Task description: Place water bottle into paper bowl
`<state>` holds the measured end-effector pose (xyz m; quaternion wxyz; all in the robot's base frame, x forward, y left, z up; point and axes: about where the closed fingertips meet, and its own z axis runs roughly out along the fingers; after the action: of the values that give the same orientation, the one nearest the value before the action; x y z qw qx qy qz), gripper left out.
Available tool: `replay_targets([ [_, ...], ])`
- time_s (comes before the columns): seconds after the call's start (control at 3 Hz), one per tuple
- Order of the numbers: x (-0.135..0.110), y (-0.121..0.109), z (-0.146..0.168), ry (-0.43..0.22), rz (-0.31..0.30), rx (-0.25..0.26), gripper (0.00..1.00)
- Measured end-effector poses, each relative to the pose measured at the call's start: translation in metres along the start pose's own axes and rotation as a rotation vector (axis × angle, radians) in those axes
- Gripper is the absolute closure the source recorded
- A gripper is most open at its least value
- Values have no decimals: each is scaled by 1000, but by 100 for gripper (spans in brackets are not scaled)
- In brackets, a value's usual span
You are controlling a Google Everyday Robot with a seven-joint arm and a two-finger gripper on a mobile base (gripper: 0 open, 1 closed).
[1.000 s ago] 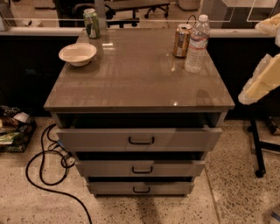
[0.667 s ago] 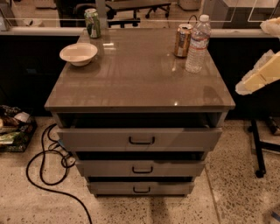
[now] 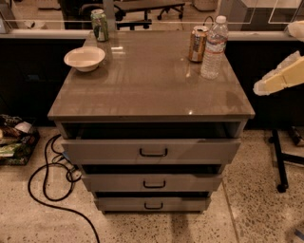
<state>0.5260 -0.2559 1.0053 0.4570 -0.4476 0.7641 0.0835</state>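
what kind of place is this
Probably an office or lab: wheeled chair bases at the back, a grey drawer cabinet, a black cable on the speckled floor. The robot's hand hangs beside the cabinet's right edge.

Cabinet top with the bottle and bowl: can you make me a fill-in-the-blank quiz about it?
1. The bottle stands upright at the cabinet's back ___ corner, as pictured.
2. Inside the bowl there is ___.
3. The can behind the bowl is ___ in colour.
4. The gripper hovers off the cabinet's right side; the drawers below number ___.
Missing words: right; nothing; green; three.
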Motion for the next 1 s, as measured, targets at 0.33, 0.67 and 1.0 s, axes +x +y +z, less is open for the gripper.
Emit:
replay_targets([
  [0.33,0,0,0,0,0,0,0],
  [0.67,-3,-21,11,-63,-16,26,0],
  [1.0,-7,-59,31,-183,-28,57,0],
])
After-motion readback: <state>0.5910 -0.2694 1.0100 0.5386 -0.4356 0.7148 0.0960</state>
